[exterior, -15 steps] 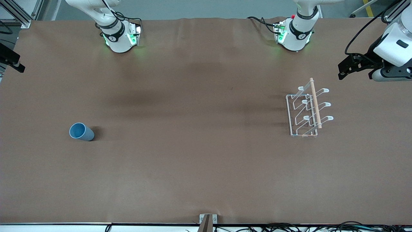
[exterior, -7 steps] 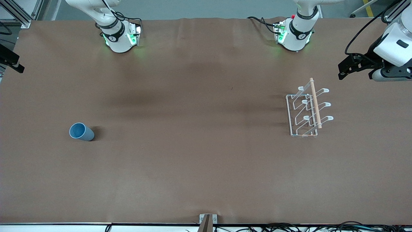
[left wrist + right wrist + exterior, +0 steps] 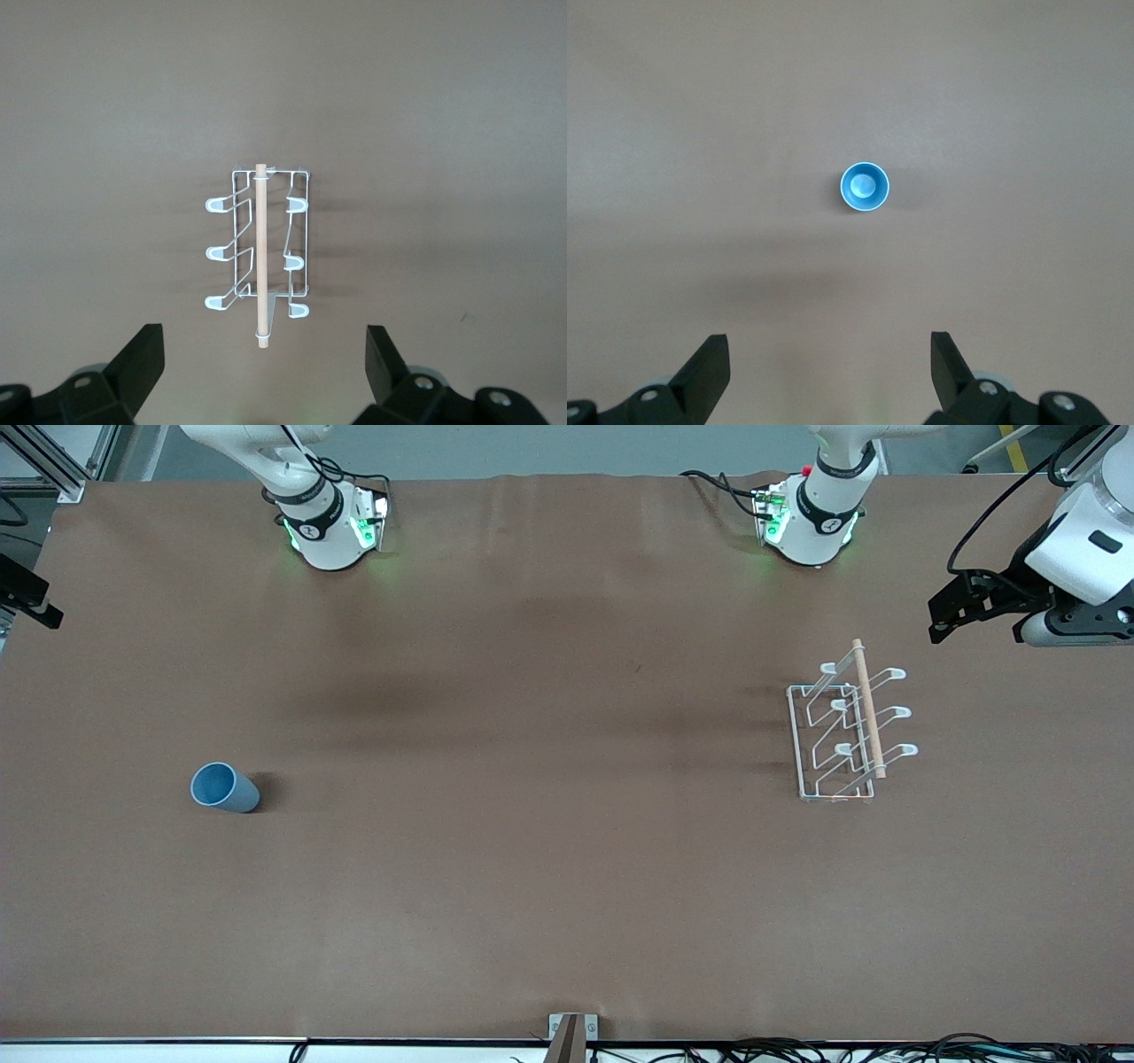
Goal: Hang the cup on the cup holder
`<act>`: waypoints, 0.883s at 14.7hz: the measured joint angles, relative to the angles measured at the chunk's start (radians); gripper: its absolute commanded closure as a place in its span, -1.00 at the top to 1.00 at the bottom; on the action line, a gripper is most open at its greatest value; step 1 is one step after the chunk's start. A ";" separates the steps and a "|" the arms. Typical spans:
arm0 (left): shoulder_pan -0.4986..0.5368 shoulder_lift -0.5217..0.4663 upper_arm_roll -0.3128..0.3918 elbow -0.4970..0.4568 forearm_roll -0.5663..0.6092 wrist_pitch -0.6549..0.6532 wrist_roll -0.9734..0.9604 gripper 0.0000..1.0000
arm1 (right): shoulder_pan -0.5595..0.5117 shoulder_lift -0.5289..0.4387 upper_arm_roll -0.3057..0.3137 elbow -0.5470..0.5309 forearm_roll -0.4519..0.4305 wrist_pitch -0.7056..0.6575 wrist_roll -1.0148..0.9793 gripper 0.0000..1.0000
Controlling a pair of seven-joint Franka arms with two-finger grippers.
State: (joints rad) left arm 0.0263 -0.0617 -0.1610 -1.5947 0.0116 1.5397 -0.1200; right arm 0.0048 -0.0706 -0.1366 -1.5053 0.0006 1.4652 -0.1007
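The light-blue cup [image 3: 224,788] stands upright, rim up, on the brown table toward the right arm's end; it also shows in the right wrist view [image 3: 865,187]. The white wire cup holder [image 3: 849,731] with its wooden rod stands toward the left arm's end, with nothing on its prongs; it also shows in the left wrist view [image 3: 260,251]. My left gripper [image 3: 961,607] [image 3: 263,345] is open and empty, up over the table beside the holder. My right gripper [image 3: 31,602] [image 3: 828,350] is open and empty, up over the table, roughly above the cup.
The two arm bases [image 3: 330,527] [image 3: 808,522] stand along the table's back edge. A small metal bracket [image 3: 572,1032] sits at the front edge, with cables [image 3: 842,1050] along it. The brown table is bare between cup and holder.
Both grippers have shifted only very slightly. The cup and the holder have not moved.
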 measured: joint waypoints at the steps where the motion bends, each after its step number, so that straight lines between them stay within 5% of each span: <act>1: 0.001 0.003 0.001 0.001 0.000 0.000 0.000 1.00 | -0.002 0.000 -0.002 0.000 0.000 0.000 0.000 1.00; 7: 0.002 0.012 0.003 0.005 0.000 0.000 0.000 1.00 | -0.018 0.007 -0.004 -0.011 0.000 0.008 0.000 1.00; 13: 0.001 0.014 0.003 0.009 0.000 -0.003 0.000 1.00 | -0.111 0.128 -0.007 -0.201 0.000 0.299 -0.043 1.00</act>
State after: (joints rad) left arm 0.0277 -0.0476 -0.1577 -1.5862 0.0116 1.5369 -0.1198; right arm -0.1064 0.0570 -0.1441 -1.7064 0.0007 1.7639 -0.1441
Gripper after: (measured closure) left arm 0.000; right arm 0.000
